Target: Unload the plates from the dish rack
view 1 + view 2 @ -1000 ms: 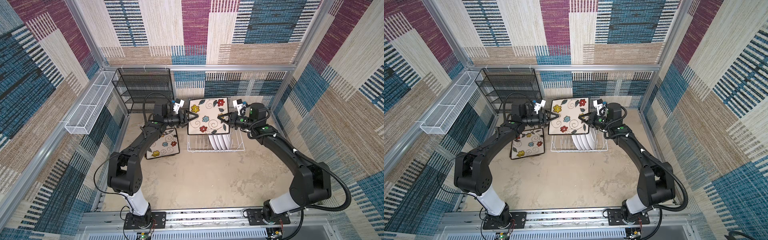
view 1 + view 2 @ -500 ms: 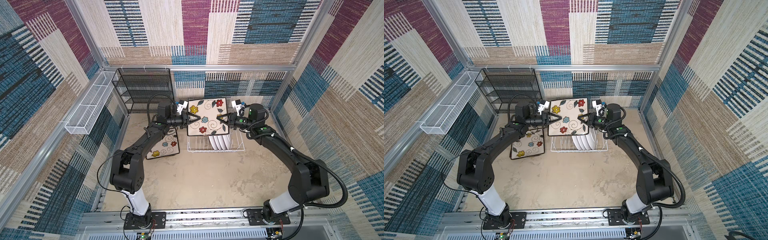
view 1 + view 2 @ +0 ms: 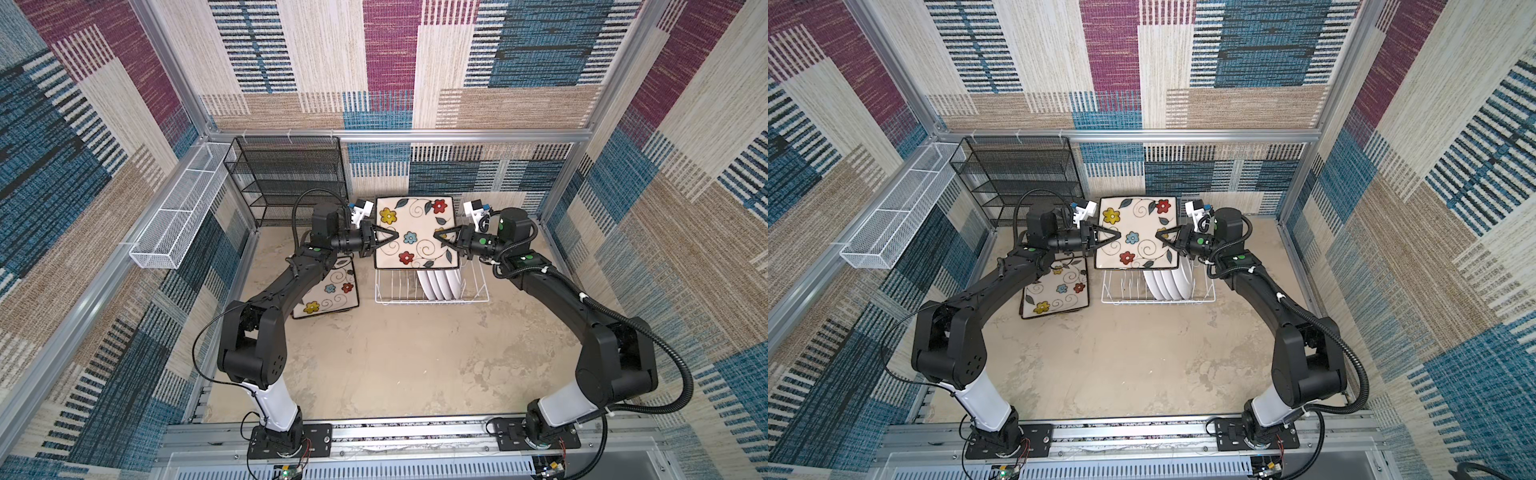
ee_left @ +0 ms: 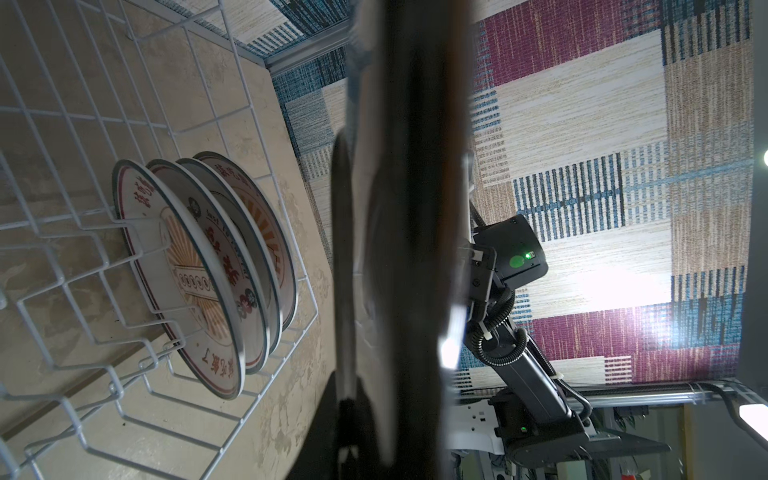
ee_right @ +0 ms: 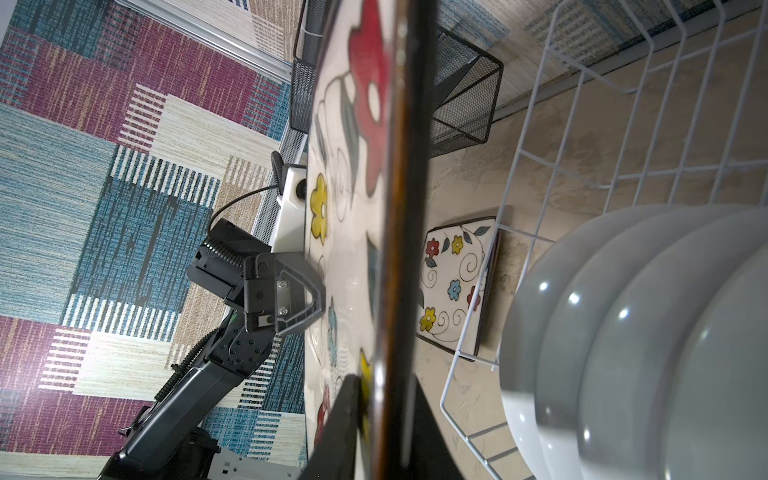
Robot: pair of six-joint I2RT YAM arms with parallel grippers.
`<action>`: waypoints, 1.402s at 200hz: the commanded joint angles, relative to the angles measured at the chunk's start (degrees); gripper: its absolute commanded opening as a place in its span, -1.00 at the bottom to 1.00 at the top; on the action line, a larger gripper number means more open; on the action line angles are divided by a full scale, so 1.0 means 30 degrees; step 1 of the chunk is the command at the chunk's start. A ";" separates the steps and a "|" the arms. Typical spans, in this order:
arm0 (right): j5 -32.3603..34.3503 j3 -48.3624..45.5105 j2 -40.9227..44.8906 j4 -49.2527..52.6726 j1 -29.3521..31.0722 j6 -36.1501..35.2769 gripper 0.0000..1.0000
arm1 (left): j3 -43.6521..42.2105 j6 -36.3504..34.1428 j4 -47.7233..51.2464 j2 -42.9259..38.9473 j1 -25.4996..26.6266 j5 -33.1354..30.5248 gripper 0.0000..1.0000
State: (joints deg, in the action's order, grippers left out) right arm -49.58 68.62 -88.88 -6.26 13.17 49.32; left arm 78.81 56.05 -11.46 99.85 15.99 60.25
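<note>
The square plate (image 3: 415, 232) hangs over the dish rack (image 3: 390, 293) at 12 o'clock on the tabletop (image 3: 395, 365) in both top views. The left end effector (image 3: 392, 237) pinches its 9 o'clock edge; the right end effector (image 3: 437, 235) meets its 3 o'clock edge. Left wrist view: round plates (image 4: 208, 270) stand in the rack. Right wrist view: fingers (image 5: 345, 428) sit each side of the rim; squeezing or not, I cannot tell.
</note>
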 commanded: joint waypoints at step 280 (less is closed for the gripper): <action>0.8278 -0.3836 0.8223 0.4171 0.0562 -1.6482 0.99 | 0.4717 -1.2178 2.1652 -0.8082 -0.4232 -0.8337 -1.00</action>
State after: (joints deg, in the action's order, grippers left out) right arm -20.91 56.51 -63.72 6.90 13.98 3.62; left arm 92.77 23.64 54.02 77.56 5.26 34.74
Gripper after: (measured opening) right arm 0.993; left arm 0.167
